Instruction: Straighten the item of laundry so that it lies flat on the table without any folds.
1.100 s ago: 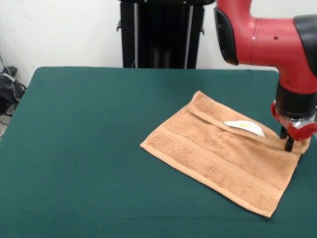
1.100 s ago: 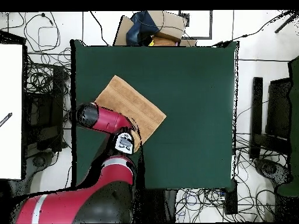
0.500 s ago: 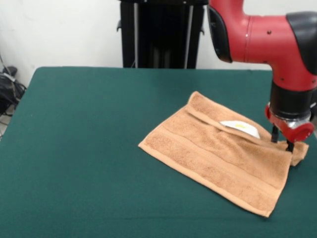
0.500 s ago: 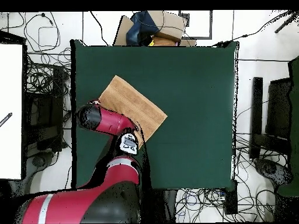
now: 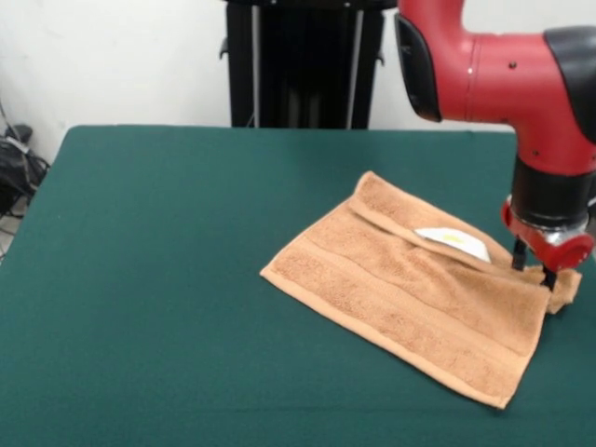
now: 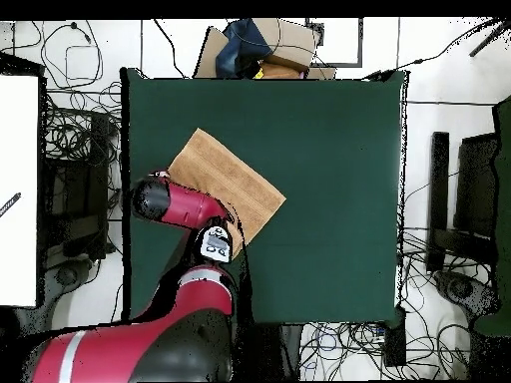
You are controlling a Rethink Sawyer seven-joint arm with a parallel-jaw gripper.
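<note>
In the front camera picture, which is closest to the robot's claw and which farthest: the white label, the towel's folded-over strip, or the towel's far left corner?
Measured from the gripper, front view:
1. The folded-over strip of the towel: its right end lies right at the gripper.
2. The white label: just left of the gripper.
3. The towel's left corner: farthest, across the towel.

Towel lying on the surface, right of centre in the front view, one corner toward the lower right of the frame. Far edge folded over onto itself, label resting just below that fold. Gripper at the towel's right corner, touching the bunched cloth there, arm above it at upper right.
</note>
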